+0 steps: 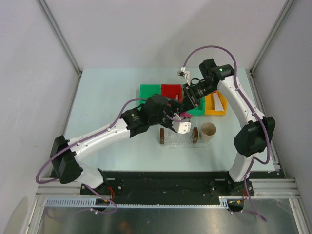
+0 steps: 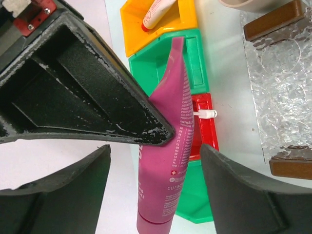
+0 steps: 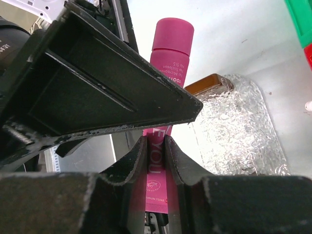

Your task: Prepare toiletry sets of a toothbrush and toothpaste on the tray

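Right wrist view showed the right gripper (image 3: pixel 155 148) closed narrow on the toothpaste (image 3: pixel 165 73). Its two fingers pressed the flat sides of the pink tube near the crimped end, with the cap end pointing away from the camera. The tube was held in the air near the tray (image 3: pixel 234 131), not lying in it.

In the left wrist view the left gripper (image 2: pixel 156 156) stood wide. One finger (image 2: pixel 243 190) was on each side of the same tube, and a gap showed on both sides.

From the top external view, the two grippers met over the table between the tray and the row of coloured bins behind it. A beige cup (image 1: pixel 208 130) stood just beside the tray's right handle (image 1: pixel 195 135). A white tube with an orange cap (image 2: pixel 157 14) lay in the yellow bin (image 2: pixel 131 29). A thin white tip (image 2: pixel 207 113) poked over the red bin (image 2: pixel 202 134). Whether that tip was the toothbrush could not be told.
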`<state>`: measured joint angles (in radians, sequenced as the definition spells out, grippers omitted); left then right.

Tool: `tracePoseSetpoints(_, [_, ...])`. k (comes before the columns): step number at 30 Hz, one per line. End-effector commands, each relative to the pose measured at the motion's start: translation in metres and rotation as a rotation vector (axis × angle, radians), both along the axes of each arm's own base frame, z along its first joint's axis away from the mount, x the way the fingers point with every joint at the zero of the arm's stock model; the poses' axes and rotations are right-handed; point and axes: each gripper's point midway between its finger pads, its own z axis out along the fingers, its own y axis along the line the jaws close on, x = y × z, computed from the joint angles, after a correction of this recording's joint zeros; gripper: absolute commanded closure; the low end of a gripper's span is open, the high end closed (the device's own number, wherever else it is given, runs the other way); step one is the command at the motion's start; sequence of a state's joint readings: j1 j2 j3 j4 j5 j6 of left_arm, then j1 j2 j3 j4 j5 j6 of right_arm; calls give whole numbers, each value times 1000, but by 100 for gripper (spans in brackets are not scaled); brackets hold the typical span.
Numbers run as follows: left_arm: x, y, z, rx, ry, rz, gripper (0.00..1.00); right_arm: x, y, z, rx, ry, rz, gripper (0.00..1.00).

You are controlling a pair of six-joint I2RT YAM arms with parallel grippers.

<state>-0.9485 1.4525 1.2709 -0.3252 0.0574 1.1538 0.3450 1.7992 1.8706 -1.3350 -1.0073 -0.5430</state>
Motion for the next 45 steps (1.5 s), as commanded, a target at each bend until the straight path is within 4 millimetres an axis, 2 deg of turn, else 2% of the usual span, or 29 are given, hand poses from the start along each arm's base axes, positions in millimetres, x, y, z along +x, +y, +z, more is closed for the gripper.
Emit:
tracePoseSetpoints(1, [-3,0,-1,-3,-5,-29,30,-14,0,16,31,22,28,88])
tracePoseSetpoints(3, [-4,1,-3,-3,2,-26,39,-14,1,15,29,23,30,88])
tracePoseSetpoints(8, [-4,3,-6,-3,12,-10,55,-14,2,15,35,31,35,88])
tracePoseSetpoints(9, [-4,3,-7,-4,16,-7,62,-14,3,14,33,32,37,87])
tracePoseSetpoints(14, [-3,4,-9,-4,24,3,83,-15,2,17,34,24,36,86])
tracePoseSetpoints(16, [-3,4,-9,-5,30,9,99,-16,1,17,32,20,36,82])
tracePoseSetpoints(17, [-2,4,-8,-12,29,15,100,-17,1,18,31,15,35,80])
tracePoseSetpoints(21, [-4,6,-8,-19,41,29,100,-15,-3,21,23,-3,16,62])
tracePoseSetpoints(26, [-9,14,-8,-37,57,46,100,2,-18,30,15,-52,-64,54])
tracePoseSetpoints(32, [-14,26,-8,-100,128,101,100,14,-42,42,5,-120,-141,39])
tracePoseSetpoints(36, [-8,37,10,-225,229,153,100,24,-58,42,-31,-180,-197,36])
tracePoseSetpoints(40, [-8,43,30,-358,357,162,100,23,-65,54,-26,-259,-224,34])
tracePoseSetpoints(44, [-11,49,49,-490,527,153,100,21,-58,70,-13,-384,-219,32])
tracePoseSetpoints(45, [-13,49,53,-509,557,144,100,14,-49,72,-9,-407,-192,31])
